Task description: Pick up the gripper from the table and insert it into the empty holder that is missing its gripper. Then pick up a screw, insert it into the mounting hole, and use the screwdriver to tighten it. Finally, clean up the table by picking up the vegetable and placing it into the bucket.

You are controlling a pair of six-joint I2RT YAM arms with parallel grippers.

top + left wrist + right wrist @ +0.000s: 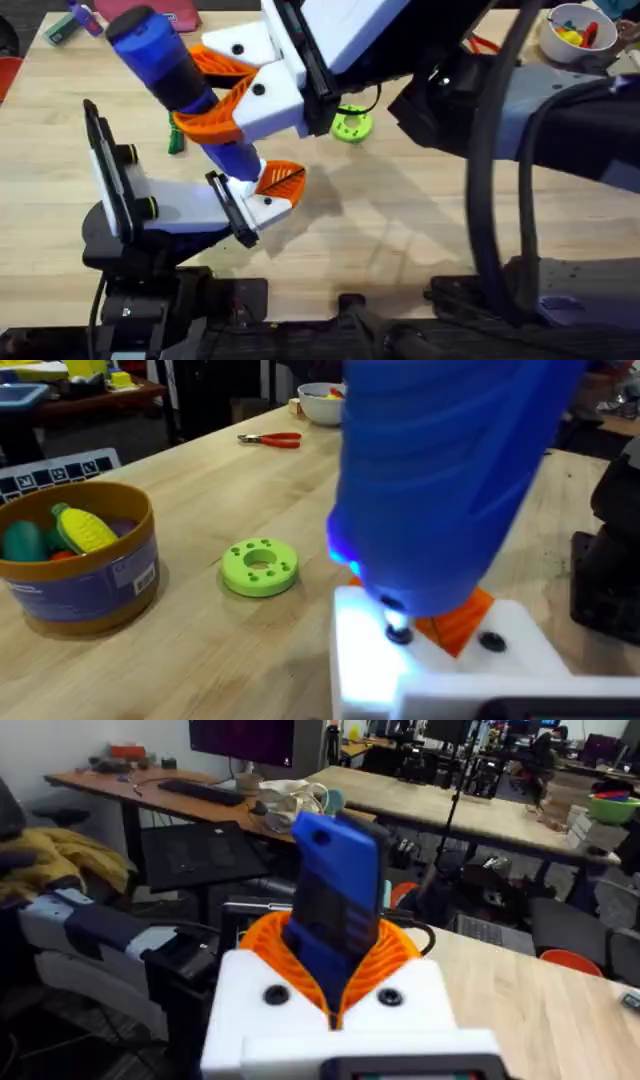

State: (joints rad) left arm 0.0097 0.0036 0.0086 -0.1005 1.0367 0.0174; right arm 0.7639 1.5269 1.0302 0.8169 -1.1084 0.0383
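My right gripper [215,105] reaches across the table and is shut on the blue screwdriver [165,60], orange pads on both sides of its body [335,920]. The screwdriver slants down, and its metal tip [397,628] rests on the white holder [430,665] at a mounting hole. The orange gripper [281,179] sits in the holder [268,205] of my left gripper [265,195], which looks shut; a dark dot [490,642] marks the holder's other side. The tip hides any screw. The dark green vegetable [176,141] lies behind the screwdriver. The bucket [110,585] holds toy vegetables.
A lime green ring [351,126] [259,566] lies mid-table. Red-handled pliers [271,439] and a white bowl [573,38] of small parts sit at the far right. The right arm's dark body [520,110] spans the right half of the table.
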